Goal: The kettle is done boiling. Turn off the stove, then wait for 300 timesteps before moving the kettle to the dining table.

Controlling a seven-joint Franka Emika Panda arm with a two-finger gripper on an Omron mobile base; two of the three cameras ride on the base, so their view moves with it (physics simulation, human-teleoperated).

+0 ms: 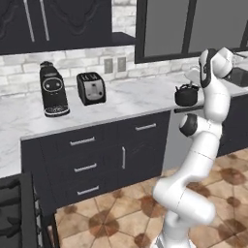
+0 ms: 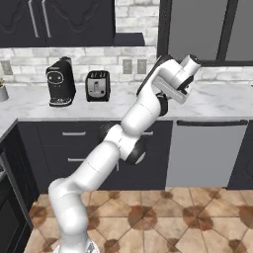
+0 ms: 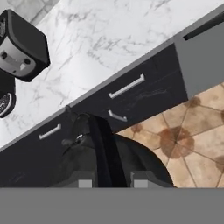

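Marble counter (image 1: 126, 99) runs under a brick backsplash. Gripper (image 3: 109, 181) is clamped on the arched handle of the squat black kettle (image 1: 186, 94), carried above the counter's edge. Beyond sit a boxy toaster (image 1: 91, 88) and a tall coffee machine (image 1: 52, 89).

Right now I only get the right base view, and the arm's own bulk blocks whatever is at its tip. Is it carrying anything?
Observer: Yes. The left base view shows a black kettle at the arm's tip, by the front edge of the marble counter.
Visitor: Is it really gripped?
Observer: In the hand view, the gripper is closed around the kettle's arched handle.
Visitor: What lies beyond it?
Observer: Looking along the gripper, drawer fronts and tiled floor show past the kettle.
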